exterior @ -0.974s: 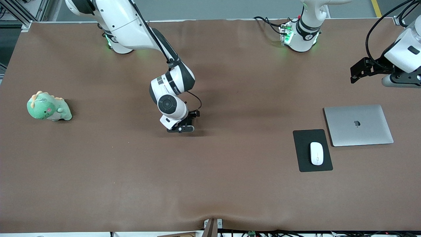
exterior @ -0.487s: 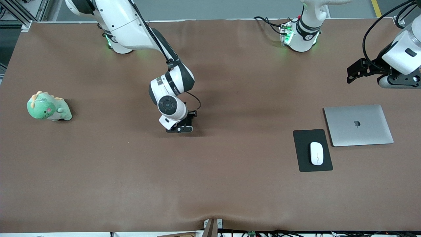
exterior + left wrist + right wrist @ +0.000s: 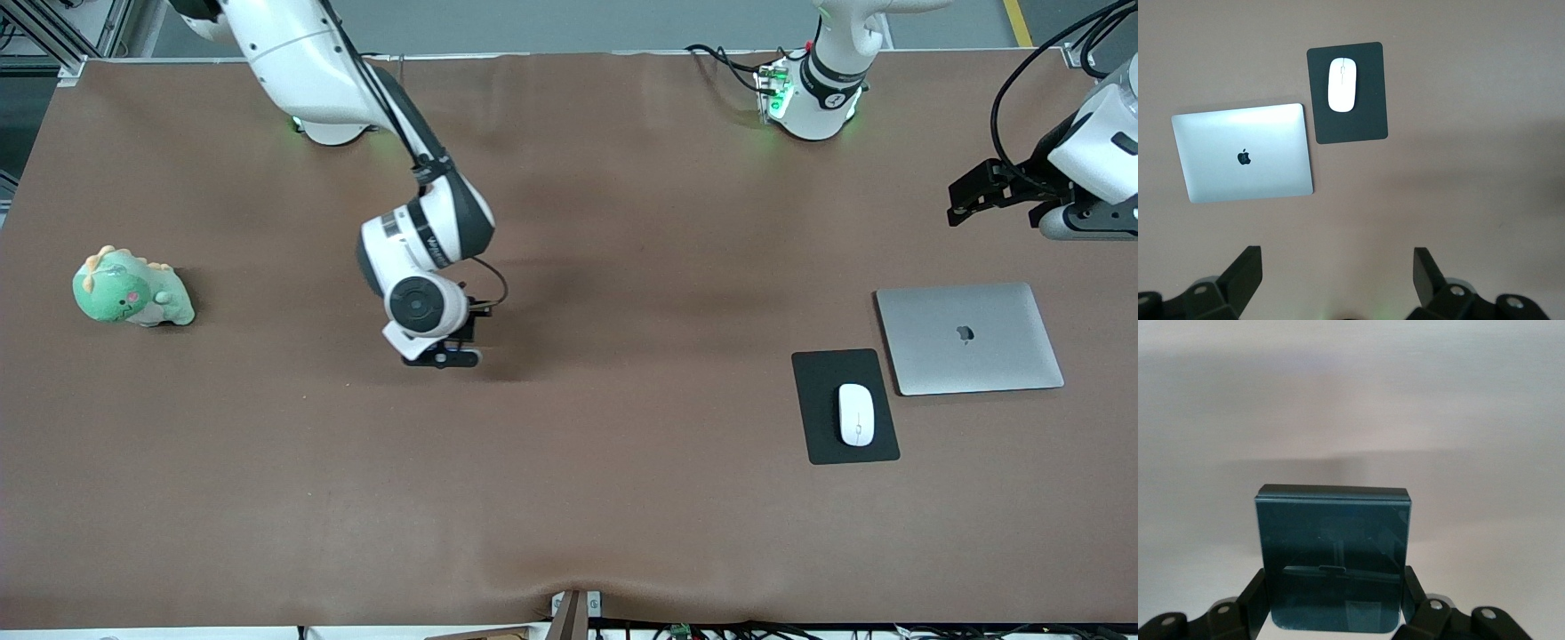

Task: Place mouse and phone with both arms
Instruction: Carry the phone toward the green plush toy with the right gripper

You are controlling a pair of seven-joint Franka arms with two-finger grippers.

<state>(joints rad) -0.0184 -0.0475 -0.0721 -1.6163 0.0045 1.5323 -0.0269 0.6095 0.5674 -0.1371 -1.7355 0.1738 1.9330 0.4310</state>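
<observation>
The black phone [image 3: 1331, 547] sits between the fingers of my right gripper [image 3: 1333, 587], which is shut on its two long edges. In the front view that gripper [image 3: 449, 354] hangs over the middle of the table and the wrist hides the phone. The white mouse [image 3: 856, 426] [image 3: 1341, 84] lies on a black pad [image 3: 822, 378] [image 3: 1368, 113] toward the left arm's end. My left gripper [image 3: 960, 203] [image 3: 1338, 257] waits open and empty above the table, higher than the laptop and pad.
A closed silver laptop [image 3: 969, 338] [image 3: 1245, 153] lies beside the pad, a little farther from the front camera. A green dinosaur plush [image 3: 131, 289] sits toward the right arm's end. Brown cloth covers the table, with a wrinkle at its near edge [image 3: 569, 587].
My right gripper has moved toward the right arm's end of the table. The left gripper shifted slightly and came back. Mouse, pad, laptop and plush have not moved.
</observation>
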